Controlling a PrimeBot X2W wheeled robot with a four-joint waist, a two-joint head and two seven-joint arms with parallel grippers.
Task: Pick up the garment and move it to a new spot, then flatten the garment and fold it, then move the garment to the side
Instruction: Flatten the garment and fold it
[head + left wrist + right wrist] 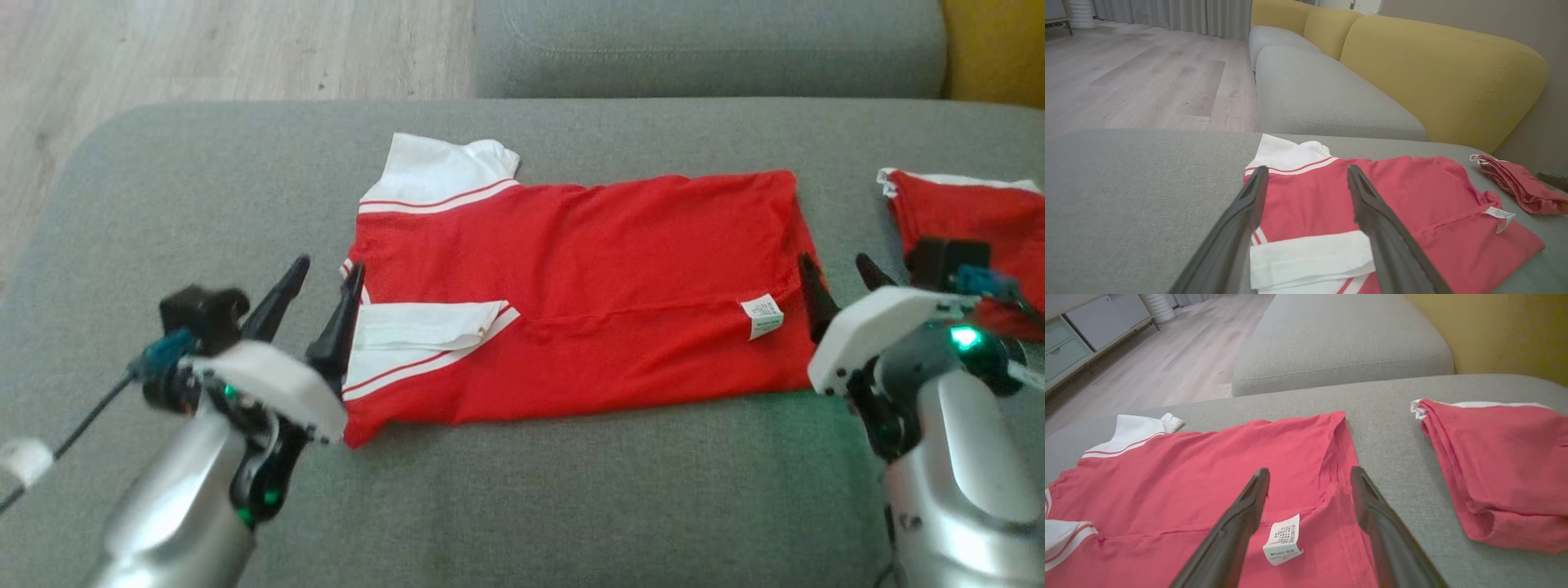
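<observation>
While both of your grippers are standing open and holding nothing, the shirt (571, 286) is lying flat on the grey sofa (204, 204), already doubled lengthwise, with a white sleeve (424, 327) turned in on top. Your left gripper (329, 265) is hovering at the white-trimmed end, its fingers straddling the shirt's edge. Your right gripper (833, 260) is hovering at the hem end, near the label (762, 316). A second red garment (963, 212) is lying folded, apart on the right.

You are, by my judgement, working in the fold step: one fold is down and the crosswise fold is not yet made. The next move is calling for you to pinch through all layers at one end, low against the sofa, and carry that end evenly over the other so nothing is sliding or bunching. Moving the shirt aside is waiting on that.
</observation>
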